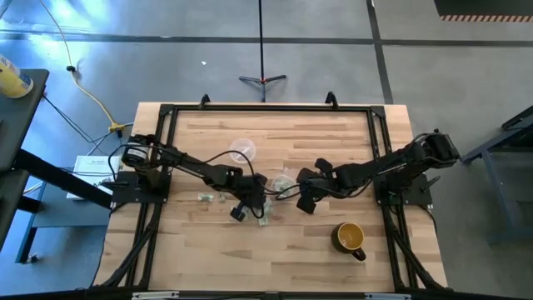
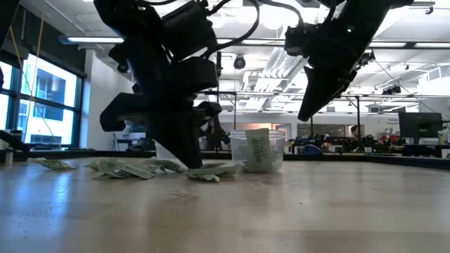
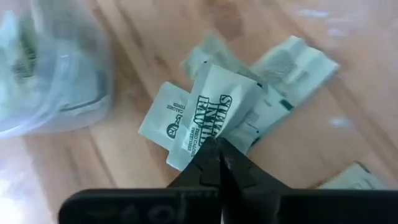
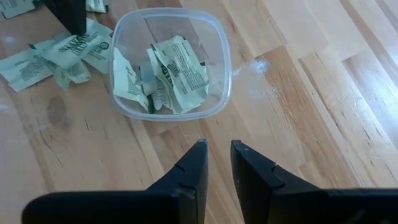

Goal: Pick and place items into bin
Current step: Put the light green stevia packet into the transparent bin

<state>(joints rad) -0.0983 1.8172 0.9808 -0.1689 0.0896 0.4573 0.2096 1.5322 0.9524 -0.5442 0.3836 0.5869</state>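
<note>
Pale green and white packets (image 3: 249,106) lie in a loose cluster on the wooden desk (image 1: 283,250), just beside the clear plastic cup (image 4: 169,62). The cup stands near the desk's middle and already holds several packets, leaning against its walls.

Left gripper (image 3: 219,163): low over the cluster, fingers pressed together on the edge of one printed packet (image 3: 208,118), which overlaps its neighbours. Pinching the edge rather than the flat face looks deliberate; a thin flat packet offers little else to hold. In the low view the left arm's fingers reach right down to the pile, next to the cup.

Right gripper (image 4: 216,163): hovering above the desk just short of the cup, fingers slightly apart, holding nothing. Judged to be waiting, or clear of the cup so the other arm can reach it.

Other packets lie scattered further toward the left side. A mustard-yellow mug (image 1: 351,237) stands well apart near the right front, and a round clear container stands toward the back; neither is involved.

Judgement: task partly done. Next step likely lifting the pinched packet across to the cup. Risk: neighbouring packets dragging along, or the light cup being nudged.
</note>
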